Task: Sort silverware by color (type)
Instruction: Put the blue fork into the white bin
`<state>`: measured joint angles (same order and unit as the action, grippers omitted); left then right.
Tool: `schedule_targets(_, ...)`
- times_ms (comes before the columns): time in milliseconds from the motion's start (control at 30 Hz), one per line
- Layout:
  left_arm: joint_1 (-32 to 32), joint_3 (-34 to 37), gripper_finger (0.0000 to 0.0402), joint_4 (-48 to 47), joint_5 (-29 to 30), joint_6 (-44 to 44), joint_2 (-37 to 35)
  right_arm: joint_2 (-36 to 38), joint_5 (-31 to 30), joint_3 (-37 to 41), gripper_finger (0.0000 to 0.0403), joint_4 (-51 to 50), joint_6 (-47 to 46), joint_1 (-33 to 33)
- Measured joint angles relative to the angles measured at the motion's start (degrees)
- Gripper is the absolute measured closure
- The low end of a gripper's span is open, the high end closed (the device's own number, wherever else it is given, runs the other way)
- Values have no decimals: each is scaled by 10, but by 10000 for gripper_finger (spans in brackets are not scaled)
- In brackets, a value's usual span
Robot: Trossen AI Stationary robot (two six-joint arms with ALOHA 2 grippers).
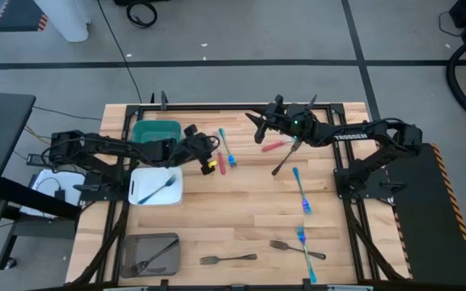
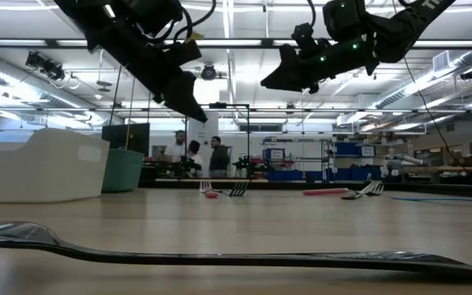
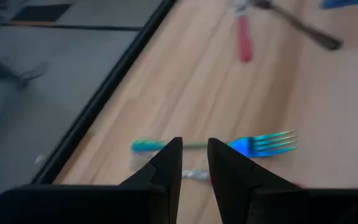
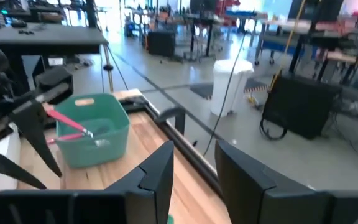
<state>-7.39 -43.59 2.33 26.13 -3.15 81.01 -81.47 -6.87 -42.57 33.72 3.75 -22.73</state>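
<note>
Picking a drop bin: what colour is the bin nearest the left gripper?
Green bin, clearest in the high view.

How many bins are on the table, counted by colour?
Green bin: 1
White bin: 1
Grey bin: 1
Total: 3

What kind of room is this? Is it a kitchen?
Probably not a kitchen: it looks like a robotics lab or workshop. Two dark robot arms work over a pale wooden table, long workbenches with blue storage bins fill the room behind, and people stand at one bench.
</note>
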Motion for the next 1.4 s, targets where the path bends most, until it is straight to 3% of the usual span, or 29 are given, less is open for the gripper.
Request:
schedule_targets(333,-65,4,315,55,-159,-40,0,0,0,0,276,-43,-25,-7)
schedule_targets(567,-128,61,315,206,-351,-36,0,0,1,0,276,-116,-27,-7)
schedule_targets(767,-142,65,315,217,-429,-12,-5,0,-5,0,276,-160,-96,-7)
schedule_targets(967,-150,65,315,195,-632,-10,-88,0,4,0,276,-161,-156,4)
schedule_targets(1233,-162,65,315,83,-644,-38,-202,0,-27,0,276,-149,-163,54)
schedule_targets(1400,-162,65,315,62,-645,-40,-241,-50,-38,-9,276,-61,-172,83)
